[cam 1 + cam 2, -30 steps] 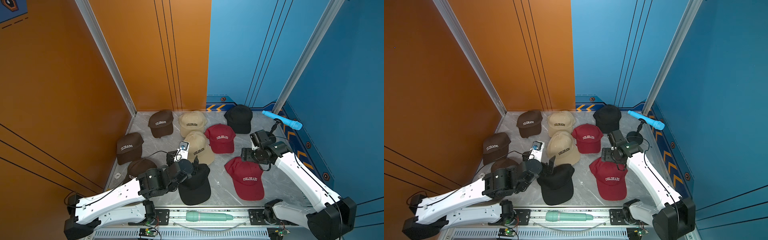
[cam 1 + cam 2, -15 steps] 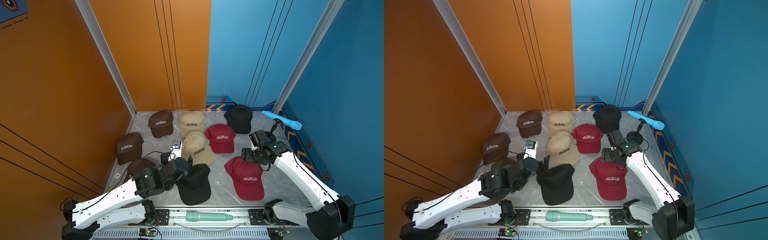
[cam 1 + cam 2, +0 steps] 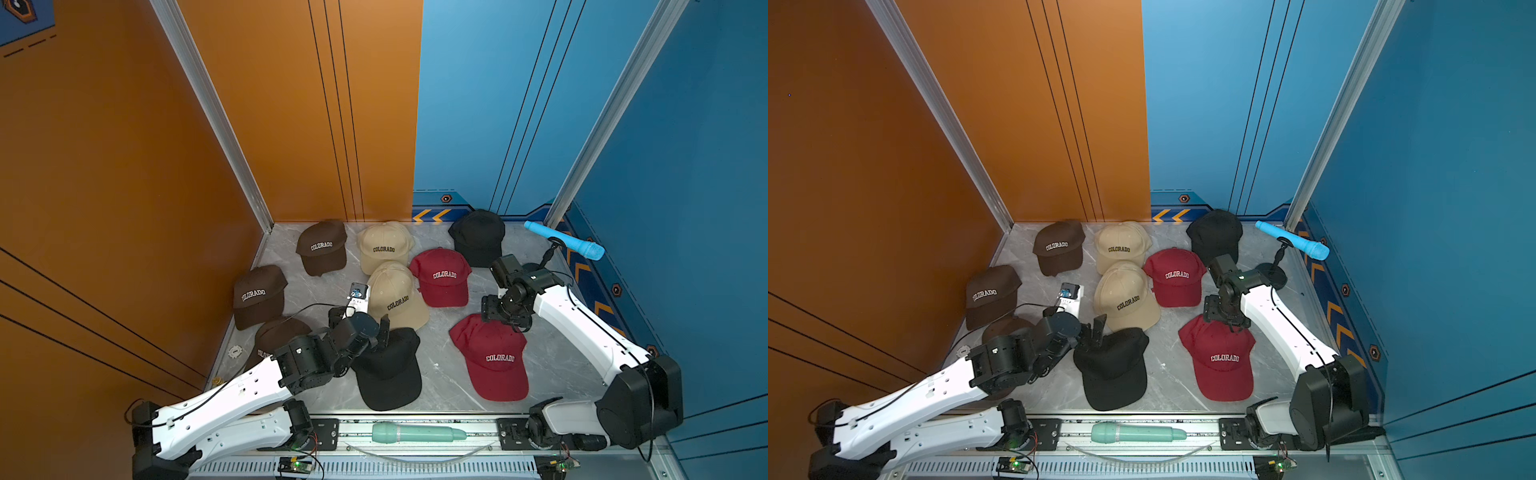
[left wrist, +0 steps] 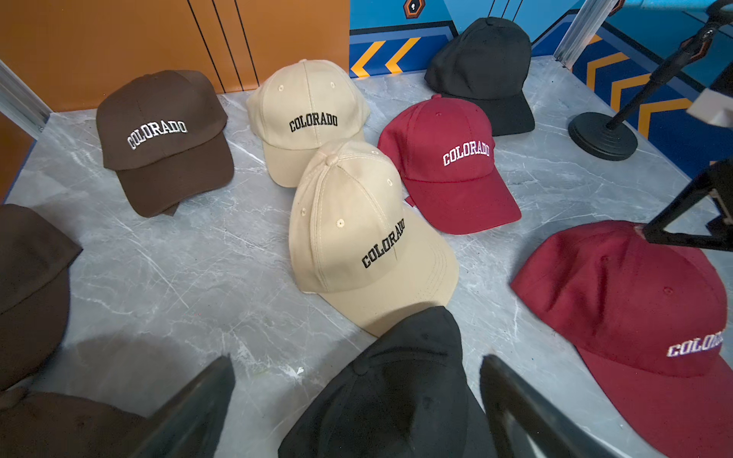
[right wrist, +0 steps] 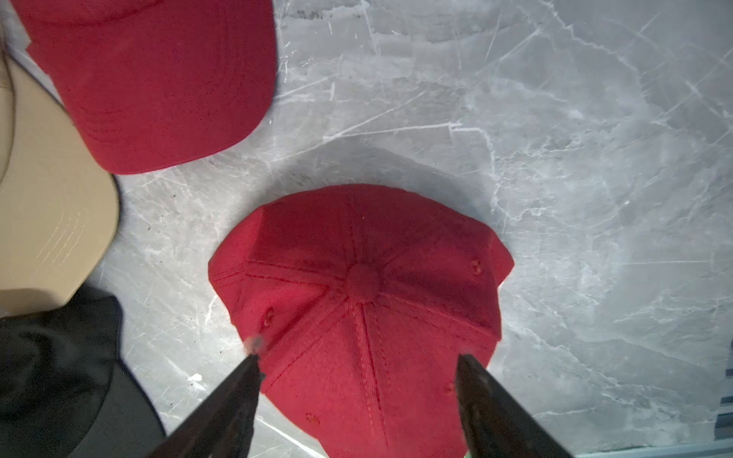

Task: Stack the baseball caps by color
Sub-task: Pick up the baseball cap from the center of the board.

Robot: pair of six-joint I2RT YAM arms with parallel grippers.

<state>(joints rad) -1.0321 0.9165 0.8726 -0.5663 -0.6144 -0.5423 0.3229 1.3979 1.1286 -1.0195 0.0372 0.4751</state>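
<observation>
Both empty, jaws wide: left gripper (image 4: pixel 357 359), plus right gripper (image 5: pixel 357 357) astride soft red fabric cap's (image 5: pixel 359 279) crown (prob. floppy, light; pinch nr button).

Around the central beige fabric cap (image 3: pixel 395 293)
In front, black fabric cap (image 3: pixel 388 370); right, red fabric cap (image 3: pixel 442 276); behind, second beige fabric cap (image 3: pixel 384 245).

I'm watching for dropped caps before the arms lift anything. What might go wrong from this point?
The right gripper straddles the soft crown of the near red cap with jaws apart. Closing may pinch only a fold, so the cap could slip or hang lopsided.

The left gripper hangs open at the near black cap, whose crown abuts the brim of the near beige cap. A lift might drag that beige one askew.
</observation>
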